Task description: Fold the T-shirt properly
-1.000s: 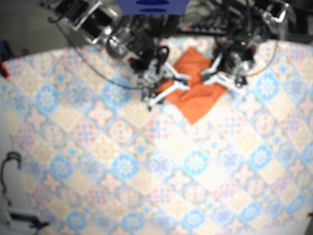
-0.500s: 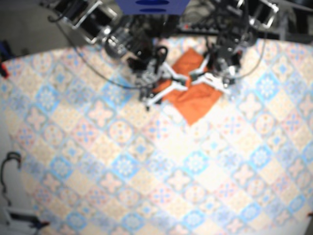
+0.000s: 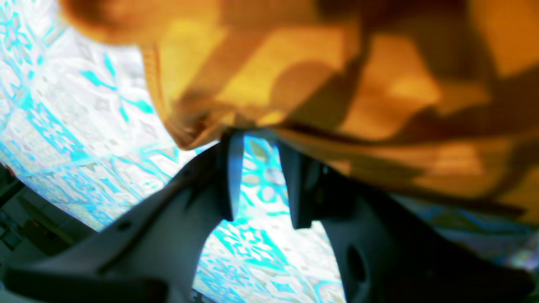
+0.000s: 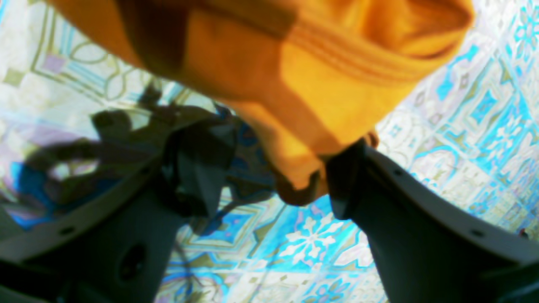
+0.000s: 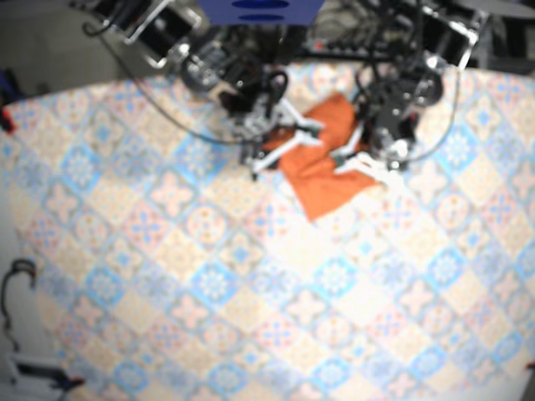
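1. Crumpled orange cotton T-shirt [image 5: 322,163] bunched on far-middle part of tile-patterned counter [image 5: 251,276].
2. Left pincer [image 3: 259,141] low over counter at shirt edge, narrowly apart, nothing clamped.
3. Right pincer [image 4: 273,168] wide apart, shirt fold drooping betw. fingers.

I take this for a robotics lab bench. My counter [image 5: 251,292] is covered with a tile-patterned cloth [image 5: 150,225]. Loose black cables [image 5: 167,119], bare metal framing [image 5: 146,29] and a blue panel [image 5: 259,10] crowd its far edge.
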`<state>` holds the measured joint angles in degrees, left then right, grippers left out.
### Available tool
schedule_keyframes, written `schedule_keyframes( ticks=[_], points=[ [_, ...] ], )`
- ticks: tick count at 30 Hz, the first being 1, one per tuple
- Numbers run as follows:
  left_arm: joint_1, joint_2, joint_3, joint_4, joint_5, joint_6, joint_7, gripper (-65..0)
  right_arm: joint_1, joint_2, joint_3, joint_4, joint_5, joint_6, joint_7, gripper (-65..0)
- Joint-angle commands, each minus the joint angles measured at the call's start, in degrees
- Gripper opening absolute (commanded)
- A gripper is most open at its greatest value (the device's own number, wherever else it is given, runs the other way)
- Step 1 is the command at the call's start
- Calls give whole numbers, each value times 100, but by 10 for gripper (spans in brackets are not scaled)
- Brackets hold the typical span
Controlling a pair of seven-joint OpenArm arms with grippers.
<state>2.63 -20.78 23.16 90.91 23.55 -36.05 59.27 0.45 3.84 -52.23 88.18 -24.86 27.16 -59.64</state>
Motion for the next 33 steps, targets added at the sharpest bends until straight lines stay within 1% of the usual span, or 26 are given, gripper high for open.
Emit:
schedule_keyframes(
  ticks=[1, 6, 9, 12, 20, 29, 33],
  points=[
    [-127, -28, -26, 65, 58, 40, 3, -480, 12, -45, -4, 109, -24, -21, 16, -284],
    [-373, -19, -26, -32, 58, 40, 3, -480, -32, -45, -56, 109, -32, -21, 16, -284],
    [-461, -2, -26, -85, 58, 40, 3, -480, -32, -45, -347, 109, -32, -21, 16, -284],
    [-567, 95, -26, -155, 58, 40, -6, -480, -23, -45, -549, 109, -32, -21, 16, -284],
    [-619, 288, -26, -340, 67, 40, -14, -479, -5, -45, -593, 109, -24, -21, 16, -284],
    [-830, 623, -17, -349, 111, 49, -6, -479, 12, -63, -593, 109, -24, -21, 43, -284],
    [-848, 605, 80, -331, 111, 49, 30, -479, 4, -63, -575, 109, -24, -21, 43, -284]
  ],
)
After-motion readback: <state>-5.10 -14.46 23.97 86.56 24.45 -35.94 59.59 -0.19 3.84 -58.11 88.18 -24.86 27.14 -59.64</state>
